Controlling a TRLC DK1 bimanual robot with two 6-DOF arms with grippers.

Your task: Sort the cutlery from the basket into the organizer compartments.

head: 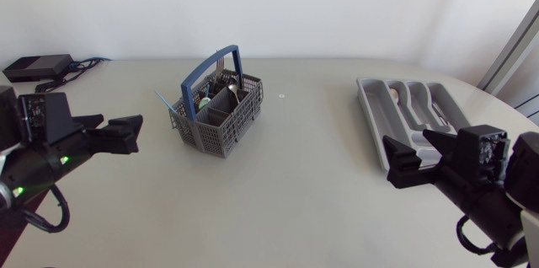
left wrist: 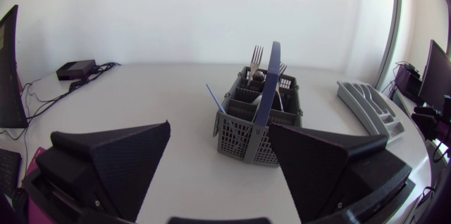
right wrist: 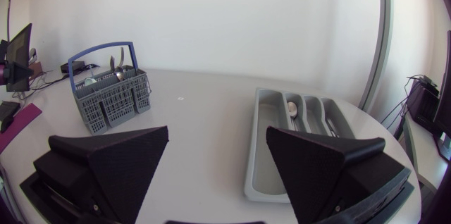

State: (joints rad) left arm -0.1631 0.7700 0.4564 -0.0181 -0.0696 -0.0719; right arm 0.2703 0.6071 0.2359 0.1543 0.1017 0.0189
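The grey cutlery basket (head: pixel 221 116) with a blue handle (head: pixel 210 70) stands left of the table's middle and holds forks (left wrist: pixel 255 56) and other cutlery upright. A thin light-blue stick (head: pixel 166 101) leans out of its left side. The grey organizer (head: pixel 375 120) lies at the right, with a spoon (right wrist: pixel 291 108) in one long compartment. My left gripper (head: pixel 130 133) hovers open and empty left of the basket (left wrist: pixel 243 136), pointing at it. My right gripper (head: pixel 413 157) is open and empty over the organizer's near end (right wrist: pixel 257 139).
A black box (head: pixel 38 66) with cables sits at the back left corner. A tiny white speck (head: pixel 281 96) lies on the table right of the basket. Bare tabletop stretches between basket and organizer.
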